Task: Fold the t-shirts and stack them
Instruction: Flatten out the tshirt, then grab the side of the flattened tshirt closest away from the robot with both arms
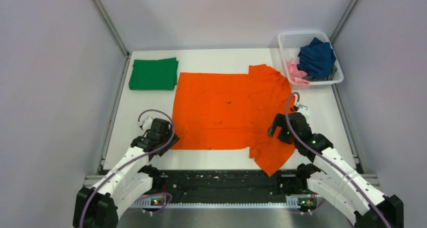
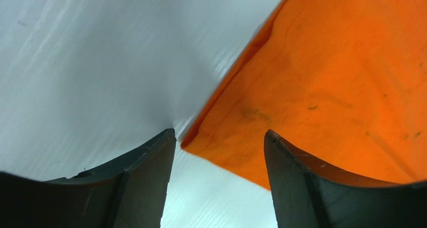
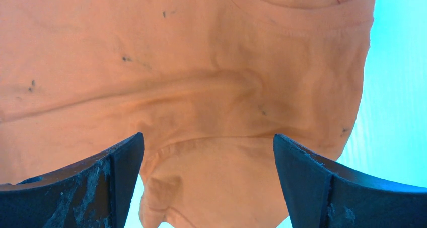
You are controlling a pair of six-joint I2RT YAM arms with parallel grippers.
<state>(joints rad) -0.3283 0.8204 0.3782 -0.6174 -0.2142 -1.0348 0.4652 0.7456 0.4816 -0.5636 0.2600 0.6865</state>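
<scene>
Orange t-shirt (image 1: 226, 109) flat, lint-specked.

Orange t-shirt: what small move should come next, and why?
Probably lower the left end effector and close on the hem corner of the orange t-shirt: its jaws stand open with that corner between them, the shirt lies flat, and the right end effector is open above the near sleeve.

Top view: bright, even, diffuse light; shadows faint; sharp across the frame. Left wrist: table (image 2: 100, 62) glares white with streaks; fingers (image 2: 141, 182) dark, soft-edged. Right wrist: shirt (image 3: 201, 87) washed pale, table tinted cyan, specks crisp.
</scene>
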